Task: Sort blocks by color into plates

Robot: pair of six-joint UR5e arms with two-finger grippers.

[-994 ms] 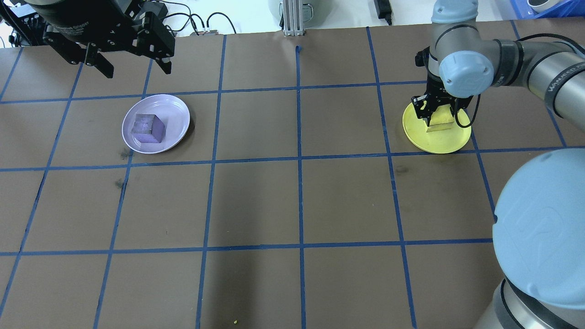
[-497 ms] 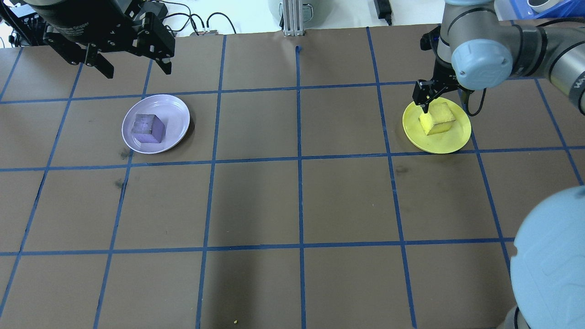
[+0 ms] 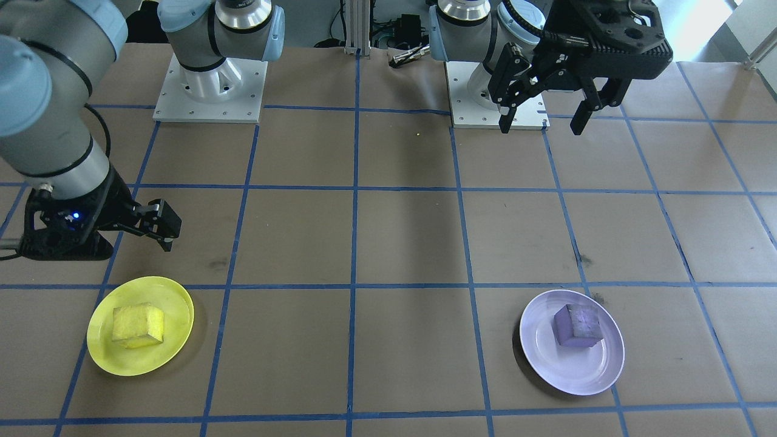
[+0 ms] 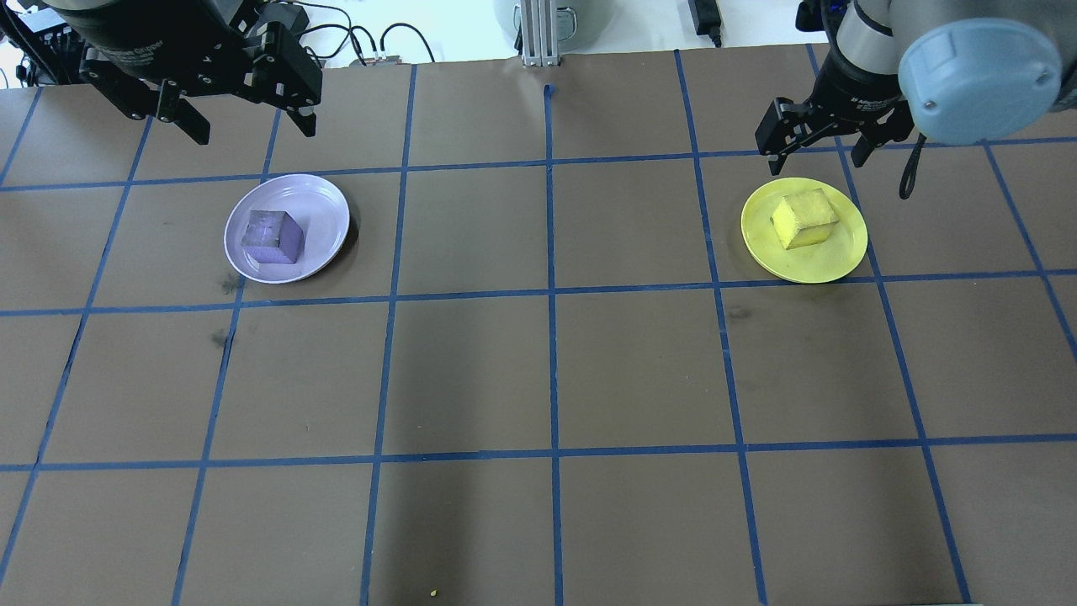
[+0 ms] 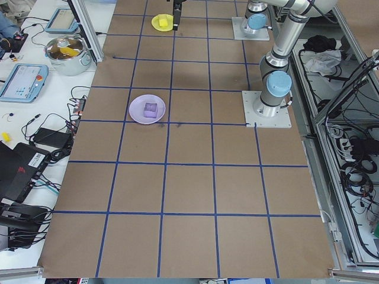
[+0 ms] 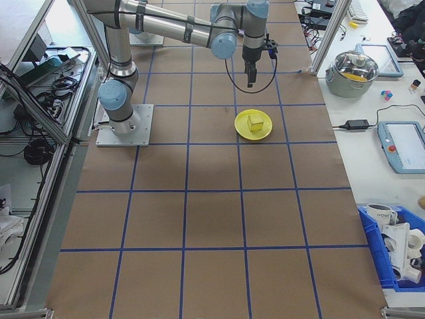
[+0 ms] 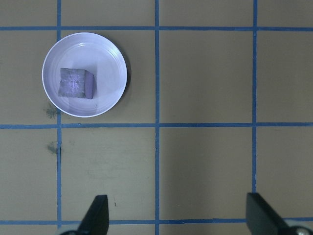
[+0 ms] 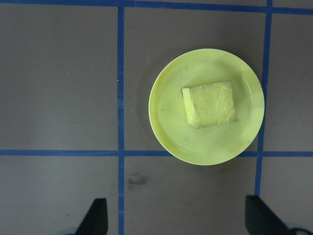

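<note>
Brown bench [image 4: 538,370] carries two plates: yellow cube [image 4: 805,220] on the yellow plate [image 4: 761,244], purple cube [image 4: 273,236] on the lavender plate [image 4: 328,206]. Sorting looks finished, hence both end effectors, left [image 4: 246,126] and right [image 4: 814,150], hang spread and empty.

The counter [image 4: 538,370] wears a matt brown, paper-like sheet, crossed by smooth blue tape [image 4: 551,295] lines (a few dark smudges mark it). The lavender plate [image 3: 598,370] looks like glossy plastic, with a bright sheen on its rim; the yellow plate [image 8: 171,122] is smooth plastic, duller. The yellow block [image 8: 209,104] and the purple block [image 7: 76,83] have rough, worn, patchy painted faces. Both tools are matt black.
</note>
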